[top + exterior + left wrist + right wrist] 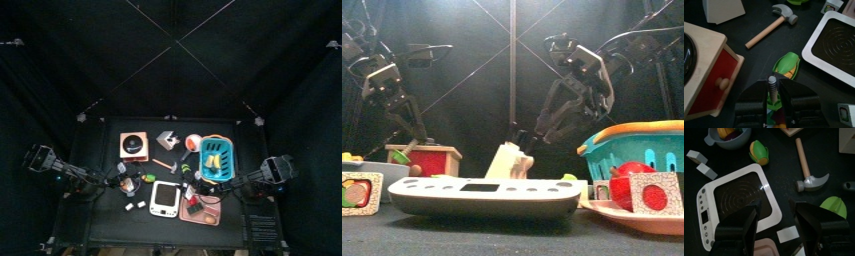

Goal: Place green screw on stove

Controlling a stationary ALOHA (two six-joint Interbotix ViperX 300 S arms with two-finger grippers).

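My left gripper (pixel 772 93) is shut on the green screw (pixel 771 103), whose grey shaft sticks out between the jaws. It hangs above the table next to a toy corn cob (pixel 787 65). The stove (pixel 835 44) is a white slab with a black ringed top, just beside this gripper and apart from it. The stove lies at the table's front middle in the top view (pixel 163 199) and fills the front view (pixel 482 196). My right gripper (pixel 776 209) is open and empty above the stove's (pixel 731 203) corner.
A wooden toy oven with a red door (pixel 707 70) is beside the left gripper. A toy hammer (pixel 808 170), a green leaf piece (pixel 834 207), a grey bowl (pixel 728 138) and white blocks (pixel 708 171) lie around the stove. A turquoise basket (pixel 639 150) stands at the right.
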